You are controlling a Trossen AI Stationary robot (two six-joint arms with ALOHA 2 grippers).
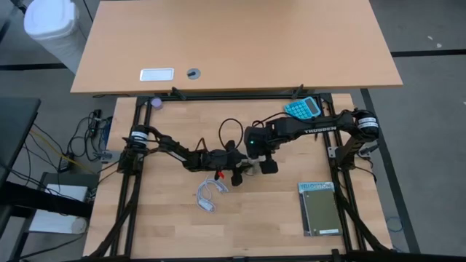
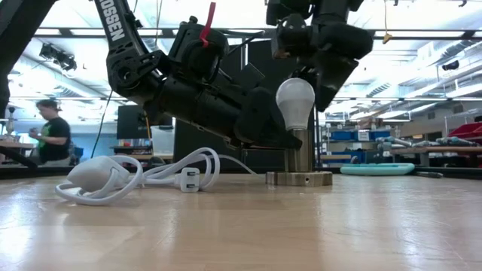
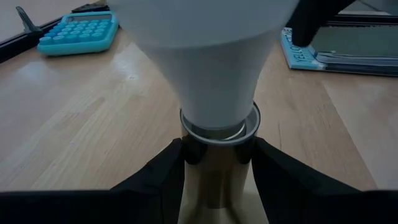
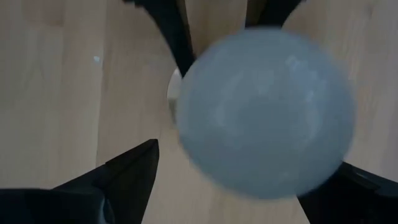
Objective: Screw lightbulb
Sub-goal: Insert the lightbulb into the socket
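The white lightbulb stands upright with its base stuck into the top of a metal socket tube. The tube rises from a round base disc on the table's middle. My left gripper reaches in from the table's left and is shut on the tube below the bulb. My right gripper hangs over the bulb's dome, pointing down and open. Its fingers stand on either side of the dome, and a gap shows at one of them. My left gripper pinches the socket's upright metal tube between its two fingers, just under the tube's rim. The fingers come from the table's left, nearly level and slanting slightly down. The socket stands upright with its disc on the table and the bulb in its top.
A coiled white cable with a plug lies on the table near the socket, on its near left. A teal calculator lies at the far right, and a dark book at the near right. A person stands in the room behind.
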